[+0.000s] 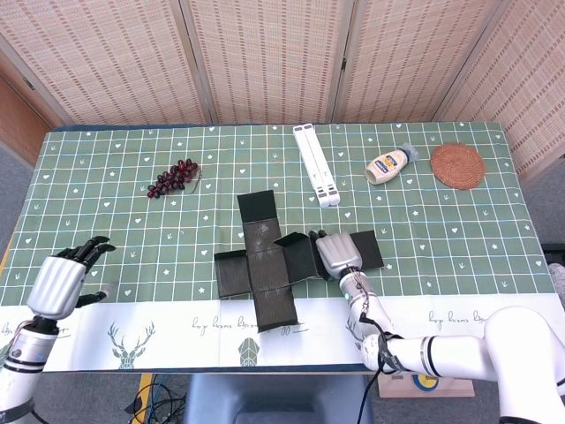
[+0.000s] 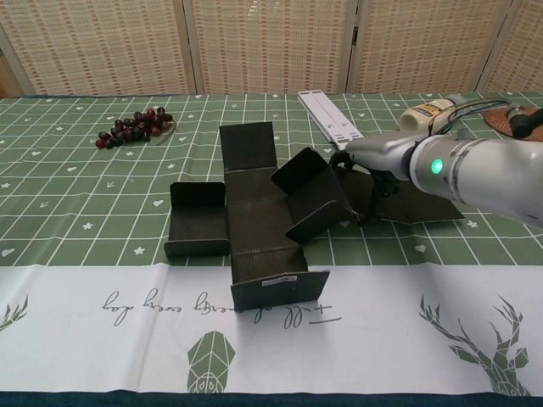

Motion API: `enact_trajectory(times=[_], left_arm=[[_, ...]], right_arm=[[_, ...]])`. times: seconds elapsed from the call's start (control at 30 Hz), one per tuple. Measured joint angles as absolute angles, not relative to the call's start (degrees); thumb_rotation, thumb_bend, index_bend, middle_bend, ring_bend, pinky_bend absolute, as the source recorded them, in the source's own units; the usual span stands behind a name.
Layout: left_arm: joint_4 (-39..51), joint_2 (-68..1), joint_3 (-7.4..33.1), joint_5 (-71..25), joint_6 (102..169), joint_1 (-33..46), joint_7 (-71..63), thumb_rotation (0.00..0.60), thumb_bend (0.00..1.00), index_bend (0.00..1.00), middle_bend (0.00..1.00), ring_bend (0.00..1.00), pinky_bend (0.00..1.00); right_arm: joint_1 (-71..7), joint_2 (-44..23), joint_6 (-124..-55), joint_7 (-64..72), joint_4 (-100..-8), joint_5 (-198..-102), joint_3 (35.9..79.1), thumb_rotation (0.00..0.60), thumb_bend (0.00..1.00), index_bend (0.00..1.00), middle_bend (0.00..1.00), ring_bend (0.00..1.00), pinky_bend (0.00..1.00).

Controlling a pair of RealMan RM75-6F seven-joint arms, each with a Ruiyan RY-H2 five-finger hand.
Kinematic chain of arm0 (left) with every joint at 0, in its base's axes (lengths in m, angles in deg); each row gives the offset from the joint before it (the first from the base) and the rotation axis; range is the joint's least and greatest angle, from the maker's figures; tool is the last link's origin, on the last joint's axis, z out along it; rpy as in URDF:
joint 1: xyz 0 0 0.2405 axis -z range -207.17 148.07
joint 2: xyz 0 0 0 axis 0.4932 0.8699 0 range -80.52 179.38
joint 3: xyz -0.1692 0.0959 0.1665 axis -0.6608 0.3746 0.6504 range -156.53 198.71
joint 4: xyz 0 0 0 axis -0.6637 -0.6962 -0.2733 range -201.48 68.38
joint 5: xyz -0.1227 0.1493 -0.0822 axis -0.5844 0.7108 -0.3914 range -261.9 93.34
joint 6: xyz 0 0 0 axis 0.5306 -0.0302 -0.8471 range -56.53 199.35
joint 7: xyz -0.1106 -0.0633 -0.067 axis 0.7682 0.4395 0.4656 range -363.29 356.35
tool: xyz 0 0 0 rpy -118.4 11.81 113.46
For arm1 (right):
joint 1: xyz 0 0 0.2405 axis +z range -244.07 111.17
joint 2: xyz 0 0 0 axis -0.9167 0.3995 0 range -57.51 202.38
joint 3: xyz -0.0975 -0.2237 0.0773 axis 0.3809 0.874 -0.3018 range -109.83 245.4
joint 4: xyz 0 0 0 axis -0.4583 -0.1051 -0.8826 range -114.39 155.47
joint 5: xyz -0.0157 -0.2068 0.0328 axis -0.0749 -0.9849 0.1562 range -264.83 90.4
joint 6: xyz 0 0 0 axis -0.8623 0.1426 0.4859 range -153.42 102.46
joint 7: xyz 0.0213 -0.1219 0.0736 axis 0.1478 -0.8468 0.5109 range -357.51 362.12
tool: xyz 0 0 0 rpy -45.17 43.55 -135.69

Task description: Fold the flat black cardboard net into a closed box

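Surface: green checked tablecloth, wicker screens behind.
Right hand: fingers curled behind the net's raised right panel, pushing it; grip unclear.
Left hand: lower left, fingers spread, empty.
Cardboard net: centre frame, flaps partly up.
Advice: hold the base down, fold squarely along the crease.

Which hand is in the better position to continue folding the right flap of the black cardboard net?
The right hand: it lies on the cardboard net, at its right flap, which is tilted up. The left hand is near the table's left edge, far from the net.

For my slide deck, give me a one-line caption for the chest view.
Right hand tilts one flap of the black cardboard net upward on the green checked tablecloth.
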State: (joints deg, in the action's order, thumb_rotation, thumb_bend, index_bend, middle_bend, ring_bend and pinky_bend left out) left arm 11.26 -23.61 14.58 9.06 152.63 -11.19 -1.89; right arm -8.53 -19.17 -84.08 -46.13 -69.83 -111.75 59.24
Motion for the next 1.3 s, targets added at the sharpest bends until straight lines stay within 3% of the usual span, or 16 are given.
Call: enact_trajectory(times=[0.1,0.2,0.37,0.7,0.8,1.3], left_arm=[[7.8,-26.7,14.2,9.1,150.9,-9.1,-1.3,0.600,0.18,0.38,0.39,0.73,0.72],[4.9,-29.4,14.1,8.8,148.8,-7.3,-1.4,0.600,0.16,0.28,0.30,0.73,0.71],[3.7,-33.1,14.4,8.1,144.9,-4.5,-1.3,0.600,0.12,0.21,0.24,0.71,0.69],[-1.1,-40.2,15.3,7.6,140.9,-0.1,-6.2,0.600,0.12,0.02,0.13,0.65,0.50],[-2.9,-42.0,15.8,7.9,139.8,1.1,-7.0,0.600,0.12,0.00,0.09,0.63,0.46],[-11.5,-48.8,15.9,7.1,140.2,3.6,-9.2,0.600,0.12,0.00,0.07,0.62,0.44]], right_arm=[[-9.0,-19.3,-84.1,-45.0,-69.8,-114.1,59.6,0.600,0.31,0.23,0.32,0.82,0.94],[-9.4,-19.5,-84.7,-44.4,-69.8,-116.6,60.2,0.600,0.31,0.24,0.33,0.82,0.94],[-10.4,-19.7,-86.0,-43.5,-70.3,-119.7,61.3,0.600,0.31,0.25,0.33,0.83,0.94],[-11.9,-19.7,-85.8,-42.3,-70.0,-122.0,62.3,0.600,0.31,0.25,0.33,0.83,0.94],[-12.2,-19.7,-85.7,-42.1,-69.7,-122.7,62.6,0.600,0.31,0.25,0.34,0.83,0.94],[-14.1,-19.2,-86.4,-40.0,-70.3,-128.2,62.7,0.600,0.31,0.27,0.35,0.84,0.94]])
